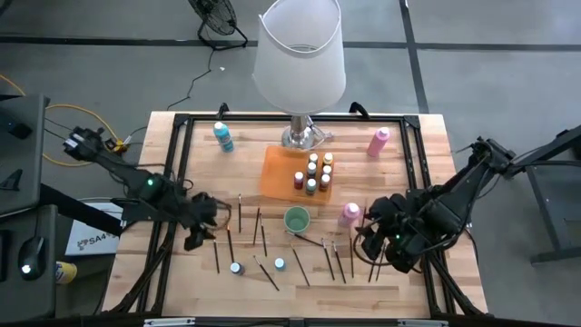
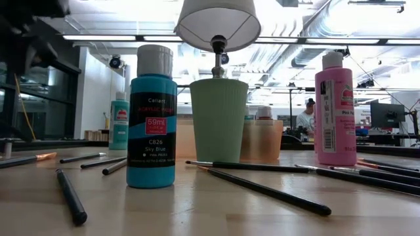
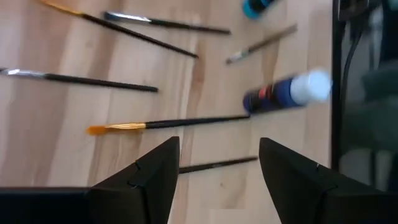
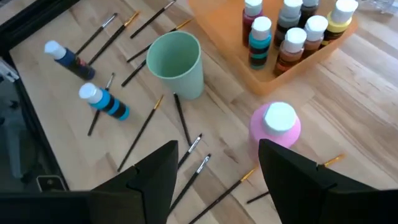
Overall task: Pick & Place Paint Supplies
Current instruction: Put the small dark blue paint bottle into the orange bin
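Two grippers: left gripper [image 1: 201, 221] at lower left of the high view, right gripper [image 1: 374, 238] at lower right; fingers spread, holding nothing.
Brushes [image 1: 270, 271]: scattered across the lower middle of the table [image 1: 427, 154].
Small bottles [image 1: 315, 173]: grouped in orange tray [image 1: 277, 170], frame centre.
Green cup [image 1: 296, 218]: just below tray.
Pink bottle [image 1: 349, 214]: upright right of cup.
Lamp [image 1: 300, 54]: top centre.

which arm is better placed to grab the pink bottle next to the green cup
Right, probably. The right gripper hovers open just beside that pink bottle, which its wrist view shows right ahead of its fingers. The left gripper, also open, sits over brushes across the green cup.
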Controlling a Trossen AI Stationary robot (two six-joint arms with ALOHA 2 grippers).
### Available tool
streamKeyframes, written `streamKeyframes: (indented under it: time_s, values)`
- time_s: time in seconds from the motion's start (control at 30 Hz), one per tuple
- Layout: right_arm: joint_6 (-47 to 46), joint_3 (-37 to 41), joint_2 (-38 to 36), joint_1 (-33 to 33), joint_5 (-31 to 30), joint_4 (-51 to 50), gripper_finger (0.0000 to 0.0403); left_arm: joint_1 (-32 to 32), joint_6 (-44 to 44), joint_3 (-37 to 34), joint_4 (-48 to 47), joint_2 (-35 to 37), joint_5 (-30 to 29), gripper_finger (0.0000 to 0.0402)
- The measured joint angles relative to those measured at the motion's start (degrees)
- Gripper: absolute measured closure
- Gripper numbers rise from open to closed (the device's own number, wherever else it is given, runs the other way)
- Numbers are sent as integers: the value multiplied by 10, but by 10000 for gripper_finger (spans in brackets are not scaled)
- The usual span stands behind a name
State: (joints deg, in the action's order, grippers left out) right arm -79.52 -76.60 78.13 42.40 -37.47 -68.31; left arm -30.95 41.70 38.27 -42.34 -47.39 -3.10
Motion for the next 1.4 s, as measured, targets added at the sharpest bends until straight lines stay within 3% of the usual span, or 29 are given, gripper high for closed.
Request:
streamKeyframes:
  time_s: [0.3,0.5,0.7,1.1,1.4]
  values:
    - [1,0,0,1,31,29,186,-29,-113,-28,37,-65,35,186]
    - [0,0,0,1,33,30,186,-30,-206,-51,148,-122,58,186]
    - [0,0,0,1,33,33,186,-30,-221,-82,224,-166,71,186]
    - [58,0,0,1,76,42,186,-110,-178,-200,497,-172,-19,240]
    - [63,0,0,1,76,41,186,-137,-207,-203,551,-234,-46,247]
